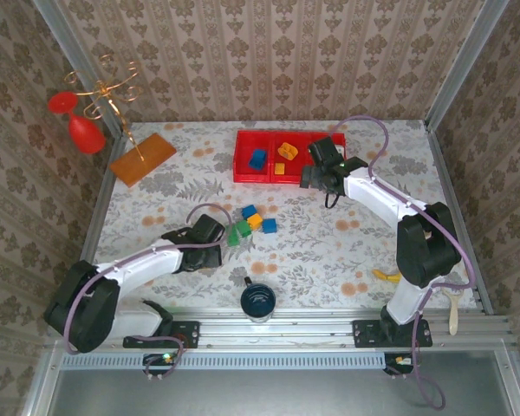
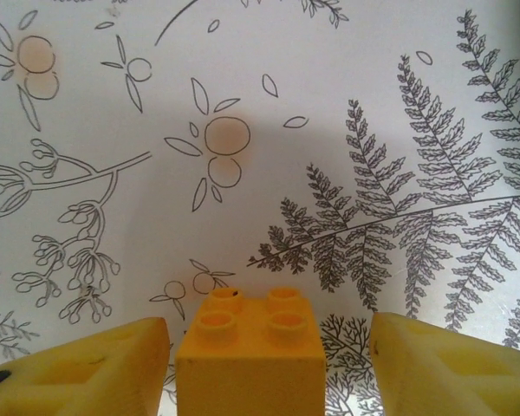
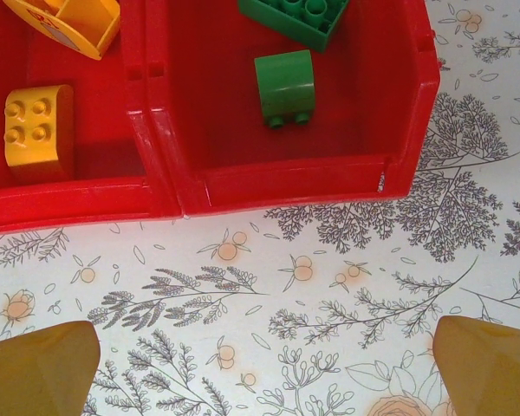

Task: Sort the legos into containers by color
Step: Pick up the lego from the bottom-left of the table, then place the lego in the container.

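1. My left tool (image 2: pixel 269 342) is released. Its yellow fingers (image 2: pixel 78 373) stand on either side of an orange brick (image 2: pixel 243 381), with a gap showing on each side, the right one wider.
2. That brick lies on its side on the patterned bench (image 2: pixel 329 130), between the fingers.
3. From the top camera, the left tool (image 1: pixel 210 230) is low over the bench, just left of a loose cluster: a blue brick (image 1: pixel 249 211), an orange one (image 1: pixel 255 220), two green ones (image 1: pixel 240 230) and a second blue one (image 1: pixel 269 225).
4. My right tool (image 3: pixel 262 364) is released, jaws spread wide and nothing between them. It hangs over bare bench just in front of the red tray (image 3: pixel 277 186).
5. In the tray, the right compartment has two green bricks (image 3: pixel 284 87). The middle one has an orange brick (image 3: pixel 36 126) and another orange piece (image 3: pixel 69 22). The left one has a blue brick (image 1: pixel 257 159).
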`<state>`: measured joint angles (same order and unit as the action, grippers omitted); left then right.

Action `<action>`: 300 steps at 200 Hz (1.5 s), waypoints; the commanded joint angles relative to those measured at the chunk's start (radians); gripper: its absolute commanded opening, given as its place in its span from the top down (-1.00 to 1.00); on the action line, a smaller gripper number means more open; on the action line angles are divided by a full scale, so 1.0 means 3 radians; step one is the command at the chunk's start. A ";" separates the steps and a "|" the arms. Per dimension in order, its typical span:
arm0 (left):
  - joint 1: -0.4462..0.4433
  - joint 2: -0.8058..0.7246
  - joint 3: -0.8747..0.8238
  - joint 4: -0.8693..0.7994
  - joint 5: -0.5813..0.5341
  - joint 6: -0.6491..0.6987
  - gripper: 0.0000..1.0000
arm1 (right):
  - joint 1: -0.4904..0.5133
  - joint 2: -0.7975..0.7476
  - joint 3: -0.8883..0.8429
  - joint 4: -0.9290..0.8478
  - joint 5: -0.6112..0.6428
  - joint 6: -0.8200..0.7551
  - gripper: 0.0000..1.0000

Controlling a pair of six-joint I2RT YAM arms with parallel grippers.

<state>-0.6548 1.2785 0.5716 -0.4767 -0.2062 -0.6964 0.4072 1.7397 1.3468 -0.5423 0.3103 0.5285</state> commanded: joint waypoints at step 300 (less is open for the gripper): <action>0.0056 0.0973 0.1743 0.1054 0.0324 0.1130 0.52 | 0.0023 -0.0499 -0.0299 -0.0060 0.0353 0.0326 -1.00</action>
<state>-0.6399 1.5116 0.9867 -0.2577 -0.1646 -0.4664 0.4072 1.6405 1.2865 -0.5556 0.3496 0.5842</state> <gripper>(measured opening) 0.344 0.999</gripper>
